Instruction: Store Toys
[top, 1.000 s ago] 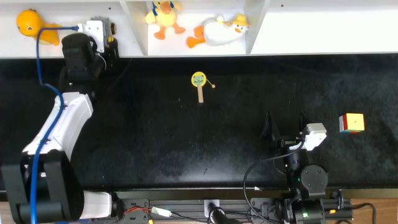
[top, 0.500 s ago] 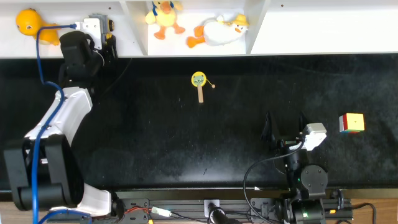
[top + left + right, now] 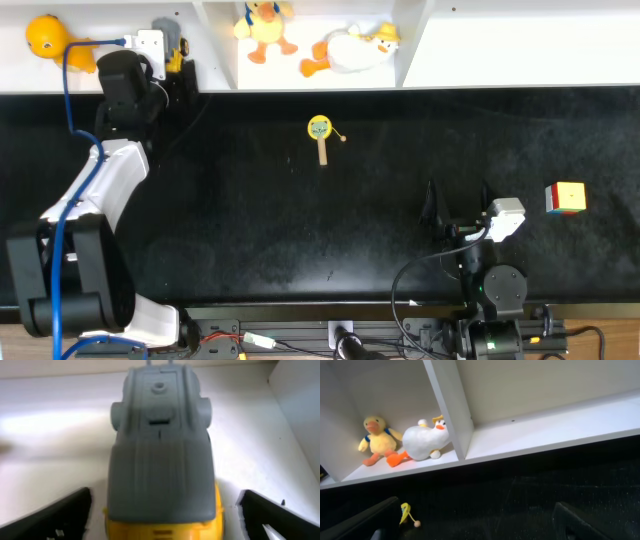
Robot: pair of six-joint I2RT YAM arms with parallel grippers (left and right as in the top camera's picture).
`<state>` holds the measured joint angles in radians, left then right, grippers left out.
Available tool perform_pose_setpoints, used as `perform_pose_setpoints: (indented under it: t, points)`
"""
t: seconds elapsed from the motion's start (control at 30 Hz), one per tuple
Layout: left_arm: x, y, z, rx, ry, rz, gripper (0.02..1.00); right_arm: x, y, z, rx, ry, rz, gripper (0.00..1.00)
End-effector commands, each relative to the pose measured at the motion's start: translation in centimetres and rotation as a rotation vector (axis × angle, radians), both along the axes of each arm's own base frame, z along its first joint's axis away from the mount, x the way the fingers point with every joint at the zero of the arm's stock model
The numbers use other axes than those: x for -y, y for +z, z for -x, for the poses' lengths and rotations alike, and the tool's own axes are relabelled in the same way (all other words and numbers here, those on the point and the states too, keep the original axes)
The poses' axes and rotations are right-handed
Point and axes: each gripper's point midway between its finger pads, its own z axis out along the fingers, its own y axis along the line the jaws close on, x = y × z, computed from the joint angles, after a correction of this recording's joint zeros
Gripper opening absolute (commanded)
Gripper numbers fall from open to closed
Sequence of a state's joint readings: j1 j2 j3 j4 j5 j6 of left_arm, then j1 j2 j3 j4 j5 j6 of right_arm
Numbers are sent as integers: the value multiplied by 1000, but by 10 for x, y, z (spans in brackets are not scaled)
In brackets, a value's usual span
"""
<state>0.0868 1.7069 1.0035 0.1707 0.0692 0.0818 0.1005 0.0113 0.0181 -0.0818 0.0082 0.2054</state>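
A grey and yellow toy vehicle (image 3: 160, 460) stands on the floor of the white shelf's left compartment (image 3: 110, 82), also seen from above as the toy vehicle (image 3: 168, 42). My left gripper (image 3: 165, 510) is open, its fingers (image 3: 70, 510) spread wide on both sides of the toy with gaps showing. From above the left gripper (image 3: 172, 62) sits at the shelf's front edge. My right gripper (image 3: 457, 205) is held open well above the black table, nothing between its fingers (image 3: 370, 522). A small yellow rattle drum (image 3: 320, 132) and a coloured cube (image 3: 566, 197) lie on the table.
An orange duck (image 3: 45, 35) sits at the far left of the shelf. A yellow plush duck (image 3: 265, 25) and a white plush duck (image 3: 355, 50) fill the middle compartment. The right compartment (image 3: 520, 50) holds nothing. A blue cable (image 3: 68, 90) runs along the left arm.
The left gripper has opened wider around the toy vehicle. The right arm has not moved.
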Motion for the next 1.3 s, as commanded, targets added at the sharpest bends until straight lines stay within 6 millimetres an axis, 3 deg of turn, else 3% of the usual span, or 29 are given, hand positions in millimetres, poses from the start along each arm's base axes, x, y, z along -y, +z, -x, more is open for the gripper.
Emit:
perform_pose_setpoints:
  t: [0.03, 0.23, 0.43, 0.53, 0.83, 1.07, 1.3]
  points:
    - [1, 18, -6, 39, -5, 4, 998, 0, -4, 0, -1, -5, 4, 996]
    - [2, 56, 16, 60, -4, 2, 998, 0, -4, 0, -1, -5, 4, 993]
    - [6, 95, 76, 1, 2, 4, 998, 0, -4, 0, -1, -5, 4, 996]
    - [7, 103, 112, -55, 10, 6, 996, 0, -4, 0, -1, -5, 4, 993]
    - [13, 98, 212, -192, 24, 20, 998, 0, -4, 0, -1, -5, 4, 996]
    - [16, 86, 250, -202, 27, 18, 998, 0, -4, 0, -1, -5, 4, 996]
    - [17, 70, 261, -292, 27, 26, 998, 0, -4, 0, -1, -5, 4, 996]
